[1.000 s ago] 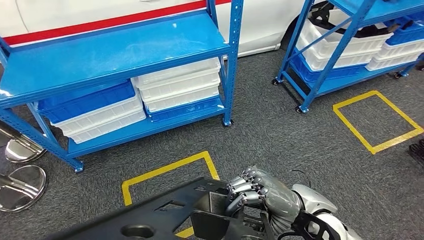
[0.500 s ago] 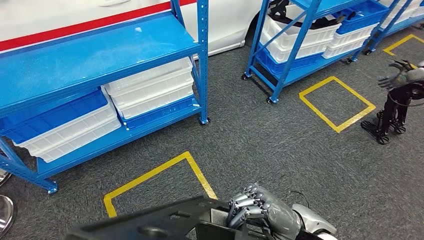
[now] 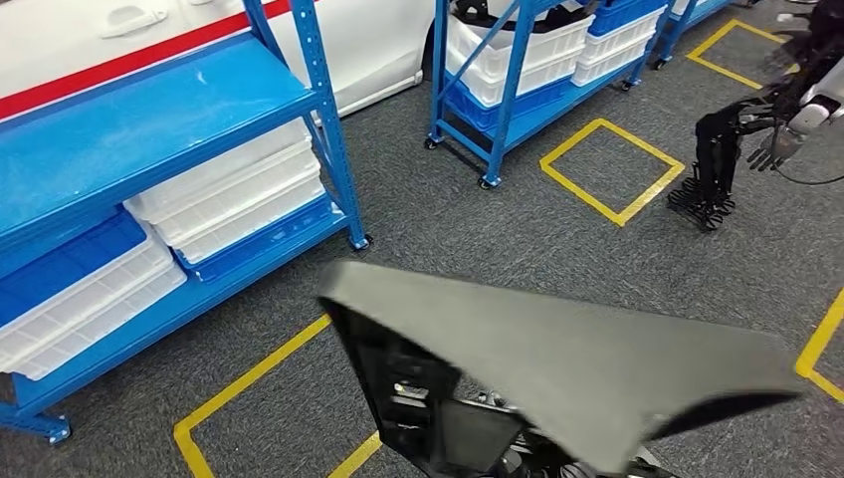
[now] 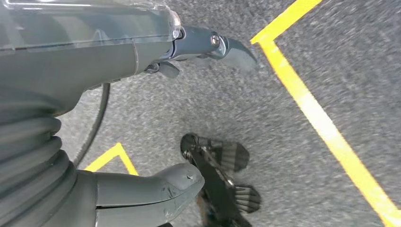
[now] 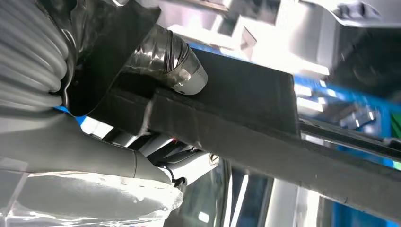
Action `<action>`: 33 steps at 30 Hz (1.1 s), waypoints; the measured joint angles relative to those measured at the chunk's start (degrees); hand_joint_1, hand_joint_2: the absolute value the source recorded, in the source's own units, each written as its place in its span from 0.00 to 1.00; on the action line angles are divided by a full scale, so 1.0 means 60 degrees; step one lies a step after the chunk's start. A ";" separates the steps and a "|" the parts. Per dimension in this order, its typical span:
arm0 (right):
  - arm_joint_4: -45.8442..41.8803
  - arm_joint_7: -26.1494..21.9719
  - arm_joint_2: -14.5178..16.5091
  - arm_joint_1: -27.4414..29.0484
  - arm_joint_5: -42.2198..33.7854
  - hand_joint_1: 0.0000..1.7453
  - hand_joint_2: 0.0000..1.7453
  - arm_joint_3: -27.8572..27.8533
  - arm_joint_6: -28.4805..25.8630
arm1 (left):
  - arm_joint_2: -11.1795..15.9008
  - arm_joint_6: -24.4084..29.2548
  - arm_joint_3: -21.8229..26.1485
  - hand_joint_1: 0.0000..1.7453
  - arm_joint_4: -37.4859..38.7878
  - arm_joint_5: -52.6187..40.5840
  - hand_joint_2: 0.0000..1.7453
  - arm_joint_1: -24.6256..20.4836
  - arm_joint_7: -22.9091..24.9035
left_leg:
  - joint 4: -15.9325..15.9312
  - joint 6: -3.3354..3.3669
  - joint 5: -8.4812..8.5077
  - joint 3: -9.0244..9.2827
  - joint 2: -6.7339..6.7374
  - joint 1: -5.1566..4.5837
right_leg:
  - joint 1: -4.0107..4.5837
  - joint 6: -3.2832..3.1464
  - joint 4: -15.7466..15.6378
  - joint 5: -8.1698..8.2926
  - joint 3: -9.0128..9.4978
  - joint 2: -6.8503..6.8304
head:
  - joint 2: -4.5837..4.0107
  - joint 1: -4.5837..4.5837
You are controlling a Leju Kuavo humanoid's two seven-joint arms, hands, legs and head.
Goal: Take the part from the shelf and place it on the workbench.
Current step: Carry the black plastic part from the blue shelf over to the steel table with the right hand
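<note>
The part (image 3: 557, 358) is a large black moulded panel low in the head view. It is tilted up, so its flat grey face points at the camera and its ribbed black side (image 3: 398, 388) shows on the left. In the right wrist view my right hand (image 5: 118, 94) grips the part (image 5: 246, 109), with the thumb (image 5: 172, 64) pressed on its dark edge. My left hand (image 4: 94, 61) hangs over the grey carpet holding nothing, thumb (image 4: 156, 189) and fingers (image 4: 213, 45) spread apart.
A blue shelf (image 3: 149, 129) with white and blue bins stands at the left, and a second one (image 3: 518, 60) further back. Yellow squares (image 3: 612, 169) mark the grey carpet. Another robot (image 3: 737, 139) stands at the far right. A white car (image 3: 378, 40) is parked behind the shelves.
The camera has turned right, so the shelves have slid left and another robot has come into view. The part has tipped up and now hides my right hand in the head view.
</note>
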 joint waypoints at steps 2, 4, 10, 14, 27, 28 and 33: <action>-0.0004 -0.0016 0.0131 0.0143 -0.0062 1.00 1.00 -0.0187 0.0119 | -0.0023 0.0100 0.0000 0.00 0.0002 0.0075 1.00 0.0071 0.0095 | 0.0022 0.0017 0.0287 -0.0070 -0.0050 0.0000 | 0.0018 -0.0004 0.0034 -0.0008 0.0015 0.0276 | 0.0000 0.0000; -0.0015 -0.0018 0.0239 0.0240 -0.0105 1.00 1.00 -0.0347 0.0209 | -0.0040 0.0209 0.0003 0.00 0.0007 0.0153 1.00 0.0110 0.0147 | -0.1178 0.0084 0.1040 0.0399 -0.0336 0.0004 | 0.0010 0.0021 0.0074 -0.0025 0.0035 0.0532 | 0.0000 0.0001; -0.0085 -0.0014 0.0436 0.0410 -0.0079 1.00 1.00 -0.0755 0.0259 | -0.0182 0.0474 0.0054 0.00 0.0043 0.0339 1.00 0.0123 0.0184 | -0.2607 0.0333 0.1560 0.0970 -0.0626 0.0002 | -0.0036 0.0375 0.0126 0.0030 -0.0138 0.1082 | 0.0000 0.0001; -0.0147 -0.0005 0.0447 0.0458 -0.0034 1.00 1.00 -0.0895 0.0257 | -0.0252 0.0576 0.0077 0.00 0.0044 0.0373 1.00 0.0175 0.0174 | -0.2672 0.0491 0.1621 0.0969 -0.0059 0.0003 | -0.0032 0.0531 0.1970 -0.1039 -0.1016 0.0013 | 0.0000 0.0005; -0.0643 0.0065 0.0501 0.0968 0.0506 1.00 1.00 -0.0974 -0.0118 | -0.0415 0.0619 0.0059 0.00 0.0043 0.0361 1.00 0.0126 0.0738 | -0.2088 0.0082 0.0956 0.0972 0.0505 -0.0029 | 0.0036 0.0090 0.0004 -0.0120 0.0079 -0.0385 | 0.0000 -0.0001; -0.0658 0.0066 0.0505 0.0983 0.0516 1.00 1.00 -0.0973 -0.0118 | -0.0413 0.0613 0.0058 0.00 0.0043 0.0362 1.00 0.0136 0.0740 | -0.1518 0.0072 0.0629 0.0716 0.0227 -0.0010 | 0.0025 0.0039 -0.0012 -0.0108 0.0082 -0.0297 | 0.0000 -0.0003; -0.0664 0.0069 0.0520 0.1022 0.0530 1.00 1.00 -0.0971 -0.0118 | -0.0413 0.0605 0.0052 0.00 0.0043 0.0371 1.00 0.0197 0.0762 | -0.0093 0.0078 0.0450 -0.0092 -0.0072 -0.0009 | 0.0070 -0.0021 0.0076 -0.0147 0.0094 0.0318 | 0.0000 -0.0004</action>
